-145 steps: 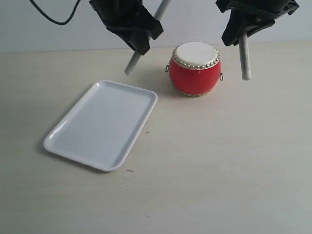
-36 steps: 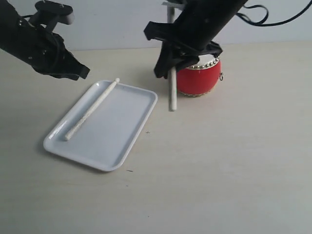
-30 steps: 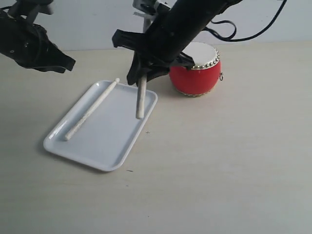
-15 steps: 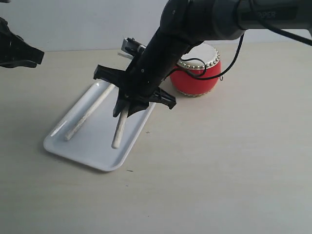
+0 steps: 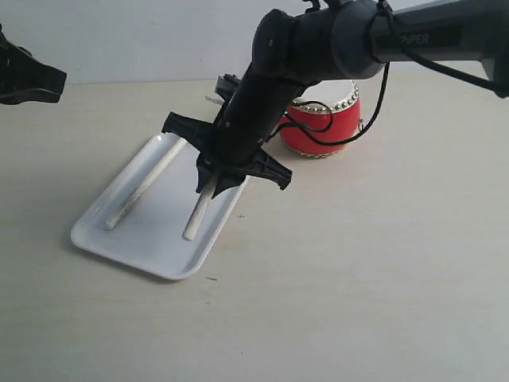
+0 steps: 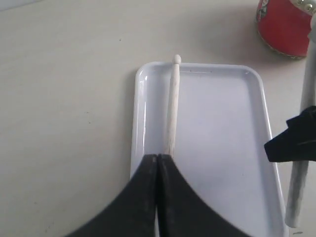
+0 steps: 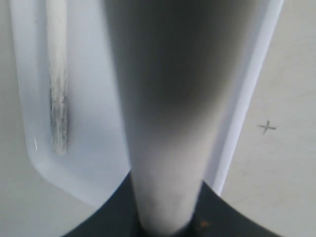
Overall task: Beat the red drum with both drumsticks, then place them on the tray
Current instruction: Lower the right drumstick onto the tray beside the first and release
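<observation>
The white tray (image 5: 151, 235) lies left of the red drum (image 5: 338, 131), which my right arm partly hides. One drumstick (image 5: 147, 187) lies loose along the tray's left side. My right gripper (image 5: 216, 173) is shut on the second drumstick (image 5: 197, 216), tilted, with its lower end still above the tray's right side. In the right wrist view that held drumstick (image 7: 163, 123) fills the middle, over the tray (image 7: 247, 98) and next to the loose drumstick (image 7: 57, 74). My left gripper (image 5: 62, 79) is shut and empty, high at the far left; its wrist view shows its tips (image 6: 157, 157) above the loose drumstick (image 6: 173, 98).
A pale wooden table (image 5: 358, 278) carries everything. Black cables (image 5: 318, 119) hang from the right arm across the drum. A small cross mark (image 5: 241, 216) sits on the table just right of the tray.
My right gripper swung the second drumstick from beside the drum over the tray and lowered its end towards it. The left gripper drew back to the left.
</observation>
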Robot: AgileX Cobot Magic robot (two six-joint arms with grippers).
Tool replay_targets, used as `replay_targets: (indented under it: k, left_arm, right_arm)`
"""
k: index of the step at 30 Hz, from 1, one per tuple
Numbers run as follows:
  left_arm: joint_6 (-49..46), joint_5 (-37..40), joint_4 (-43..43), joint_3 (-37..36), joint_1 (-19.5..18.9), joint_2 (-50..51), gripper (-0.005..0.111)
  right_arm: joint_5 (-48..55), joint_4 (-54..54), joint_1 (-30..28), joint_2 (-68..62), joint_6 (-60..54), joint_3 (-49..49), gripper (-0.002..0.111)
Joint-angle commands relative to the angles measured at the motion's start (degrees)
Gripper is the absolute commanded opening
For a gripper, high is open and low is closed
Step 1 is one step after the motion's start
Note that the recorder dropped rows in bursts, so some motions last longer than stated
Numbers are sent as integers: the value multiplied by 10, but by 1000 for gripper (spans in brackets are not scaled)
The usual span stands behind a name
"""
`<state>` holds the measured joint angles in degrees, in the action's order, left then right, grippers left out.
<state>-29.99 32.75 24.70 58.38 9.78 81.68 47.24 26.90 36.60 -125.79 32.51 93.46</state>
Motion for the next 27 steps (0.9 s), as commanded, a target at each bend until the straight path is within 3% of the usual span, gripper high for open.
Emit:
replay_targets:
  k: [1, 27]
  left_arm:
    - [-1, -1, 2, -10, -1, -9, 0]
    - [0, 8, 8, -10, -1, -9, 0]
  right_arm:
    - [-59, -39, 25, -4, 69, 0, 0]
    - [-41, -30, 34, -47, 64, 1, 0]
